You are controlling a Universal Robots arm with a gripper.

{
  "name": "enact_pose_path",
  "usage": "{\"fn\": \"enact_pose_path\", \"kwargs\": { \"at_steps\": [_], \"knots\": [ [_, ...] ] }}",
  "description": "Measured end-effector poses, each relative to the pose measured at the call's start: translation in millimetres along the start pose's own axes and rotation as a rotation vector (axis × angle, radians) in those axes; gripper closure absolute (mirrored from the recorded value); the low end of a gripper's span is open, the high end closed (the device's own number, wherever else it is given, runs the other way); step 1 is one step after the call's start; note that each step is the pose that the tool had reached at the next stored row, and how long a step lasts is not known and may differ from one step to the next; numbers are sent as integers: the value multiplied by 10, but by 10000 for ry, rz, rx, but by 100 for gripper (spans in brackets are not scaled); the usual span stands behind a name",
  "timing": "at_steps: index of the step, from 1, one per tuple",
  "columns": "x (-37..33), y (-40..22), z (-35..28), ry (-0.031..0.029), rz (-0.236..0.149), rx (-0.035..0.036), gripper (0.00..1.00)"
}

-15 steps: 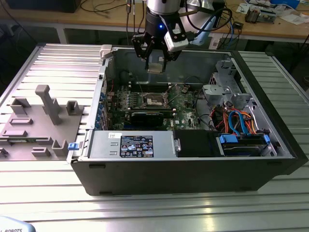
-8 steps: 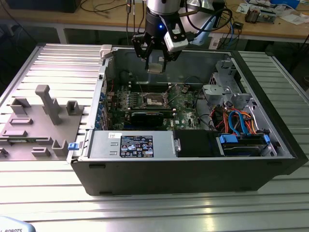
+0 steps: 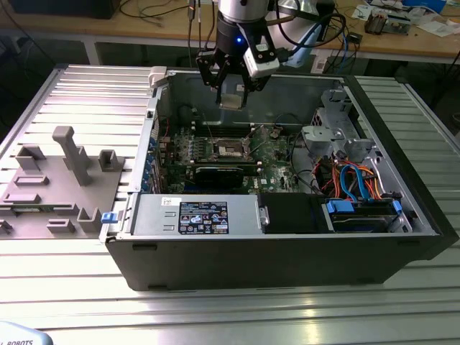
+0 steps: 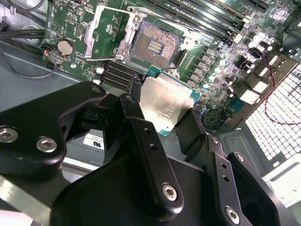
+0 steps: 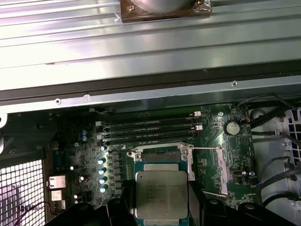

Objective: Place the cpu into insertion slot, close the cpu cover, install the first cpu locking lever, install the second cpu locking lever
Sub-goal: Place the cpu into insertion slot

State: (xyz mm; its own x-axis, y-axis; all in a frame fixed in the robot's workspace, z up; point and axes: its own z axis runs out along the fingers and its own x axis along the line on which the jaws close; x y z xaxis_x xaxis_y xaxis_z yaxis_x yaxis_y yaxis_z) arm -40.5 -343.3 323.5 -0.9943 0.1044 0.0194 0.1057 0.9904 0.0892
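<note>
While the arm hangs above the open computer case (image 3: 287, 244) on the slatted metal worktop (image 3: 302, 316), its pincer (image 3: 232, 91) is pinching the cpu (image 3: 231, 100) by two opposite edges. In the second wrist view the black fingers (image 4: 146, 141) press against either side of the cpu (image 4: 164, 101), which is held in the air, clear of the green motherboard (image 4: 66, 19), its dull silver top in plain sight. The insertion slot (image 4: 155, 45) lies uncovered just beyond it, dark centre and fine contacts exposed. The cpu cover (image 4: 106, 28) is swung open to one side of the slot, green board visible through its square opening. In the first wrist view the cpu (image 5: 161, 193) overlaps the near edge of the insertion slot (image 5: 161, 156), with the long memory slots (image 5: 148, 129) beyond. In the exterior view the insertion slot (image 3: 231, 149) sits below the pincer. What seems to be a grey parts holder (image 3: 65, 165) stands on the worktop at the exterior view's left, right beside the case.
</note>
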Motion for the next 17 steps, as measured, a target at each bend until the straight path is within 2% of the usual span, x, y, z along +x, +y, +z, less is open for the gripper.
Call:
{"fn": "enact_pose_path", "kwargs": {
  "at_steps": [17],
  "knots": [
    [1,-3,17,-20,225,-5,45]
  ]
}}
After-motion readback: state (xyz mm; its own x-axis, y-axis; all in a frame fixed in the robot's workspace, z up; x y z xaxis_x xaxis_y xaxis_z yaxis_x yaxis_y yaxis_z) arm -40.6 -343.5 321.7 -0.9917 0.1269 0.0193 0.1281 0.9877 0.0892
